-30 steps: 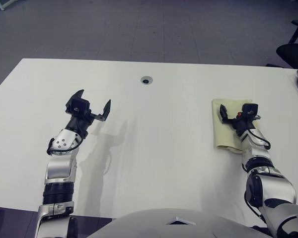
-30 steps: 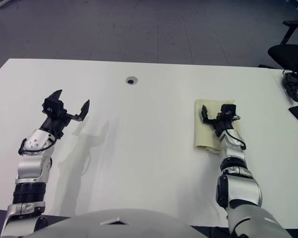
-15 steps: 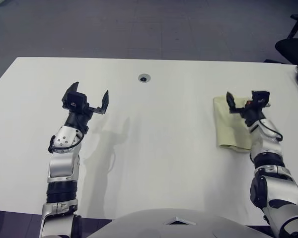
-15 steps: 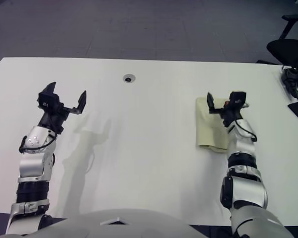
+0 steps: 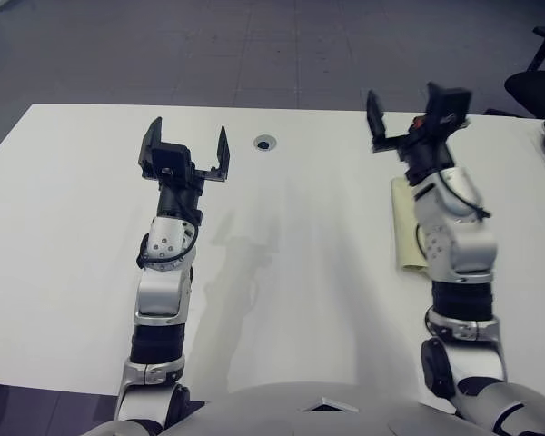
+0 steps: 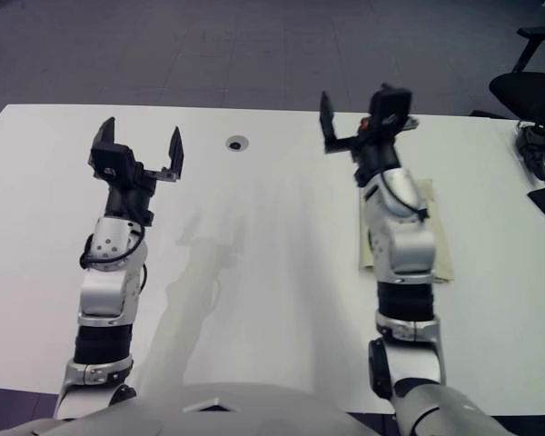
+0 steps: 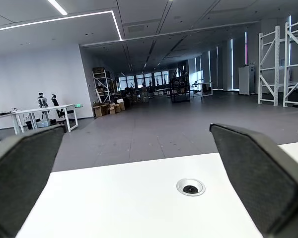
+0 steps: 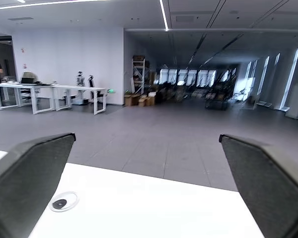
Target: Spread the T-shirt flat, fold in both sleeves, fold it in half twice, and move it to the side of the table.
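Note:
The folded pale-yellow T-shirt (image 6: 436,245) lies flat near the right side of the white table (image 5: 291,272), partly hidden behind my right forearm. My right gripper (image 5: 409,111) is raised high above the table, over the shirt's far end, open and empty. My left gripper (image 5: 186,150) is also lifted, open and empty, over the left half of the table near the cable hole. In each wrist view, two dark fingers (image 7: 258,183) (image 8: 268,183) stand wide apart with nothing between them.
A round cable hole (image 5: 265,143) sits in the table's far middle. At the right edge there are dark cables (image 6: 536,150) on the table and an office chair (image 6: 527,86) behind it. Beyond the far edge is grey floor.
Both arms have risen and swung upright. The right gripper lifted off the folded shirt, which stays on the table. The left gripper moved up and toward the cable hole.

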Motion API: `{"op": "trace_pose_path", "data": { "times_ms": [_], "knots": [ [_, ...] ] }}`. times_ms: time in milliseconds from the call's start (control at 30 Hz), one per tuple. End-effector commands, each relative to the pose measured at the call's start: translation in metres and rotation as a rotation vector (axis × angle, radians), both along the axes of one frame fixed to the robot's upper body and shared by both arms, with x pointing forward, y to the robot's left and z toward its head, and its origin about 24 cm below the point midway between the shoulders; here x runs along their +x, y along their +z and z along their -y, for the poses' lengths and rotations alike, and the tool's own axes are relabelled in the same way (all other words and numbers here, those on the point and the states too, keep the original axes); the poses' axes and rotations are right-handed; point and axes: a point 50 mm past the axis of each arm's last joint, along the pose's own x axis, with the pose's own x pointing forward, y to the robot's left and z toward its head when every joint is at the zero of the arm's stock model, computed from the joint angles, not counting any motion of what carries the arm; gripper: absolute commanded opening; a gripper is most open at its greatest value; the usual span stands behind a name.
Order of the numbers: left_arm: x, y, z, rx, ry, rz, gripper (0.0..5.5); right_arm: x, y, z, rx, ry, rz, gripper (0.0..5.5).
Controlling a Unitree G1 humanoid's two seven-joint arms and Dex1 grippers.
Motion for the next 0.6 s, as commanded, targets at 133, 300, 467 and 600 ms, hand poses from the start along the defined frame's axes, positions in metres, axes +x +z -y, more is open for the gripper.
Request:
{"op": "trace_pose_path", "data": {
  "times_ms": [133, 300, 467, 600],
  "knots": [
    [0.01, -0.009, 0.002, 0.03, 0.028, 0.092, 5.39, -0.004, -0.013, -0.005, -0.028, -0.031, 0.167, 5.4],
    [0.01, -0.002, 0.019, 0.053, -0.046, 0.213, 5.39, -0.016, -0.013, 0.013, 0.015, -0.113, 0.212, 5.4],
    [0.011, 0.0, 0.031, 0.042, -0.098, 0.25, 5.39, -0.023, -0.013, 0.027, 0.03, -0.161, 0.225, 5.4],
    [0.012, 0.003, 0.033, -0.003, -0.12, 0.249, 5.39, -0.025, -0.012, 0.029, 0.03, -0.162, 0.221, 5.4]
  ]
}}
